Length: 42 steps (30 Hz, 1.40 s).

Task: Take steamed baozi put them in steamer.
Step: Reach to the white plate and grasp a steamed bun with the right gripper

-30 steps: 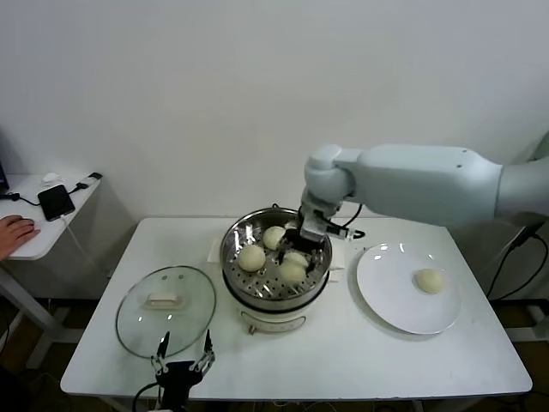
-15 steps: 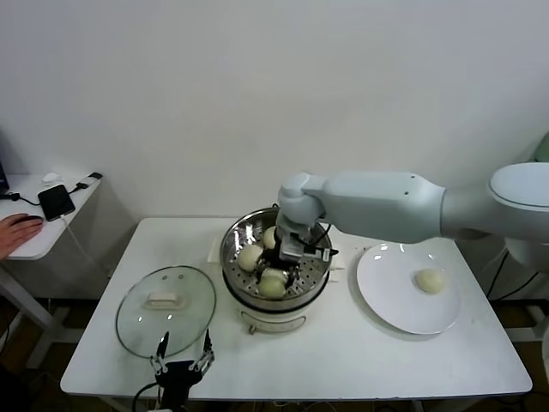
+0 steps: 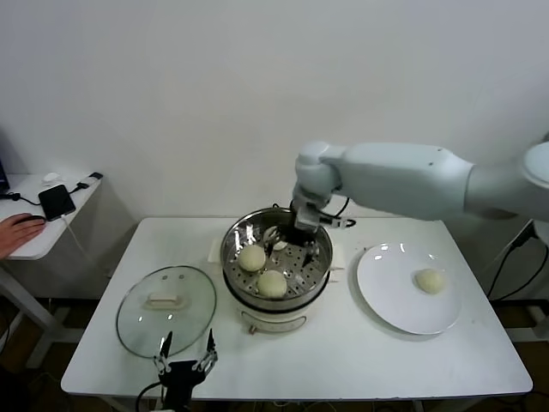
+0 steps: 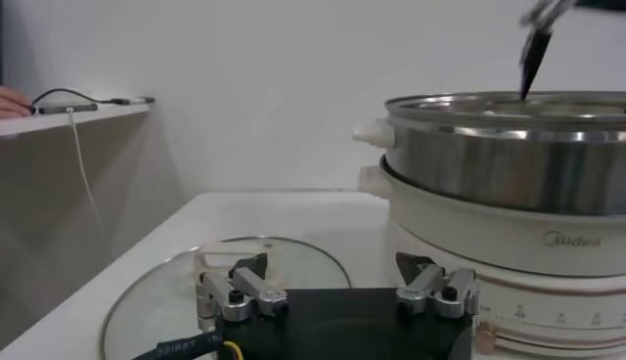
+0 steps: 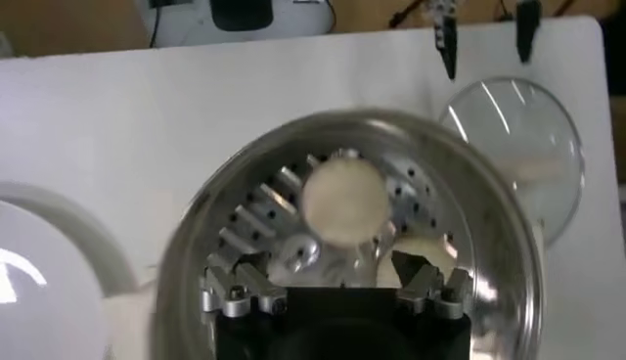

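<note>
Baozi (image 3: 272, 283) in steamer (image 3: 276, 296) below right gripper (image 3: 296, 245) (jaws apart, empty).

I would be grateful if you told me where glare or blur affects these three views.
Head view: sharp, with ceiling-light glare on the plate and glass lid. Right wrist view: motion blur smears the steamer rim and the bun. Left wrist view: the steamer's steel wall is crisp with bright reflections; the lid beneath is soft.
</note>
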Available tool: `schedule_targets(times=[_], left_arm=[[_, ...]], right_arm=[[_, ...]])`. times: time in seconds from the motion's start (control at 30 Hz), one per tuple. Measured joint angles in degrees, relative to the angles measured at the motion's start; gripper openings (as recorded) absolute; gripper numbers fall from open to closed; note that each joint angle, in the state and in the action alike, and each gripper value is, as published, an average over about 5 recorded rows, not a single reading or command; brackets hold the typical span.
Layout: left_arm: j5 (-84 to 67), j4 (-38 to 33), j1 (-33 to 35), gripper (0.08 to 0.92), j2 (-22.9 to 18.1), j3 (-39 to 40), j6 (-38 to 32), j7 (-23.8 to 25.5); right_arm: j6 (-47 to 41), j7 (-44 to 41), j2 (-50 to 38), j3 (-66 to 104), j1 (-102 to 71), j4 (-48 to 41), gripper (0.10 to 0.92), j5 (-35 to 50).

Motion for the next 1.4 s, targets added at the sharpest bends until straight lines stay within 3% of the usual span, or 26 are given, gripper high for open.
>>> schedule_targets(times=[0.3,0.63,1.4], left_arm=[[-0.5,-0.1,-0.2,0.823,0.7,-0.3,-0.2,0.1],[-1.0,-1.6,1.2,0.823,0.8,-0.9,-0.2,0.2],[-0.4,-1.9,2.3,0.823,0.0,-1.2,-0.8,0.1]], right_arm=[[-12.2,-3.6,-11.7,-7.6,6.3,-5.0,0.823,8.5],[-19.5,-4.1,-22.7,-1.9,-5.4,-12.8,0.823,4.2],[-23.1,-2.3,-21.3,21.6,-31.9,-30.6,0.823,-9.4]])
